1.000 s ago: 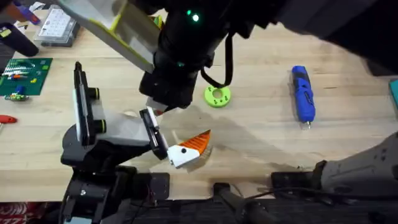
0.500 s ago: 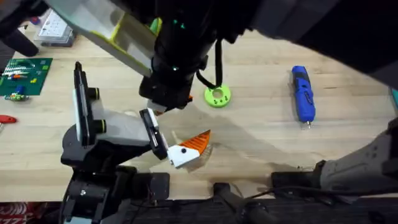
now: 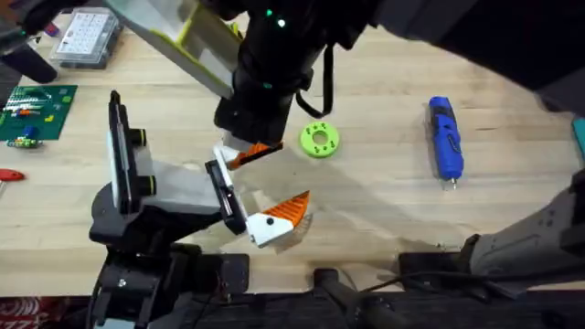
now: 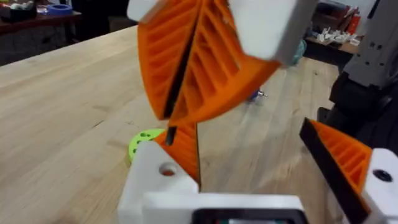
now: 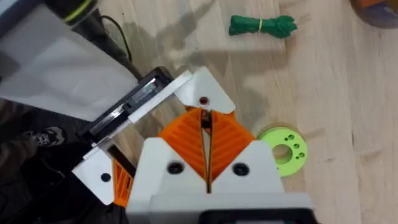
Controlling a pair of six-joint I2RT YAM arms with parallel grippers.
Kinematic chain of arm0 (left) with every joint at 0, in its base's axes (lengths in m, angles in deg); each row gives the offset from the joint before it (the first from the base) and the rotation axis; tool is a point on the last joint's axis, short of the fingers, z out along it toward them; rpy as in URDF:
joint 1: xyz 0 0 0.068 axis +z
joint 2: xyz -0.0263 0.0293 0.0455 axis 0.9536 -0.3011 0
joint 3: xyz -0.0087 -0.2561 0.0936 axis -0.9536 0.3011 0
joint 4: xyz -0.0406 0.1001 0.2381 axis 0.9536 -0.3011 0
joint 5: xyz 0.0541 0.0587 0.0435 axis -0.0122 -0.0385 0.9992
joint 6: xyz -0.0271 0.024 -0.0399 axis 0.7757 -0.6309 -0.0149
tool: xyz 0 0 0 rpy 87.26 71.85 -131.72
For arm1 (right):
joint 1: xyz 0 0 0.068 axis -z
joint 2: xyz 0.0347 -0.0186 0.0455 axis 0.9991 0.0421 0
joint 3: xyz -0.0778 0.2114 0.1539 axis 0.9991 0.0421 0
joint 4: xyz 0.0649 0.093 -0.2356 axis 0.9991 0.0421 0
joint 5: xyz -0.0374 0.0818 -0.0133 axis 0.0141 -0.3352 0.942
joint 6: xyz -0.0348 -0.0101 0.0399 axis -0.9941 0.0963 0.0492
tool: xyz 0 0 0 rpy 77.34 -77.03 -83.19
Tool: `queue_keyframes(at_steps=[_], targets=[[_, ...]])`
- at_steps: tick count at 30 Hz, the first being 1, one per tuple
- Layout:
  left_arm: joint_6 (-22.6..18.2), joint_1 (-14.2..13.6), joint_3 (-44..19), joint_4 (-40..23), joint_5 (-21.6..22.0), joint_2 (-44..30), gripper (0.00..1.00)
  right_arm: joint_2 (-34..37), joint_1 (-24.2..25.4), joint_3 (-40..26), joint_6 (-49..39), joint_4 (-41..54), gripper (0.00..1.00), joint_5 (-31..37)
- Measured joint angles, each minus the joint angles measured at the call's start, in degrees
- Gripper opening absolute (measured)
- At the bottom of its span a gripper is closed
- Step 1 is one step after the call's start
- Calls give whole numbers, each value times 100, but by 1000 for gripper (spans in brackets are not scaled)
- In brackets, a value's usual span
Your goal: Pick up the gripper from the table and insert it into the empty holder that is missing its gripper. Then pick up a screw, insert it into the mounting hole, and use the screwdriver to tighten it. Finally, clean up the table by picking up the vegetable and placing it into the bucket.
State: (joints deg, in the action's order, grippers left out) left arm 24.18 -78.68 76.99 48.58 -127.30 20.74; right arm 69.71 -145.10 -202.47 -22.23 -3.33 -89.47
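Note:
My right gripper (image 3: 247, 153) reaches over the table's middle, its orange pads (image 5: 186, 140) shut on the small white gripper piece (image 5: 202, 99). The piece's orange tip (image 3: 256, 151) and its screw hole (image 4: 166, 169) show. It rests against the end of the black slotted holder (image 3: 219, 187) on the white-and-black head; how far in it sits I cannot tell. The head's other finger (image 3: 279, 215) is mounted and stands apart, so the left gripper (image 4: 255, 149) is open. The blue screwdriver (image 3: 445, 137) lies at the right. The green vegetable (image 5: 261, 25) lies near the orange bucket (image 5: 379, 9).
A flat green ring (image 3: 319, 140) lies just beyond the right gripper. A clear parts case (image 3: 82, 37) and a green circuit board (image 3: 37, 110) sit at the far left. The wooden table (image 3: 384, 192) is bare between the ring and the screwdriver.
The right gripper has shifted slightly away from the holder with the piece, and the piece's orange tip now shows beside the bracket. The head and the screwdriver have not moved.

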Motion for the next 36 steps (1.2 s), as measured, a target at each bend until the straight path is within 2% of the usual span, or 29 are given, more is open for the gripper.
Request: queue_keyframes(at_steps=[10,36], targets=[[0,0,0,0,0,1,986,96,0,0,0,25,10,-290],[0,0,0,0,0,1,986,103,37,111,-258,-128,10,-296]])
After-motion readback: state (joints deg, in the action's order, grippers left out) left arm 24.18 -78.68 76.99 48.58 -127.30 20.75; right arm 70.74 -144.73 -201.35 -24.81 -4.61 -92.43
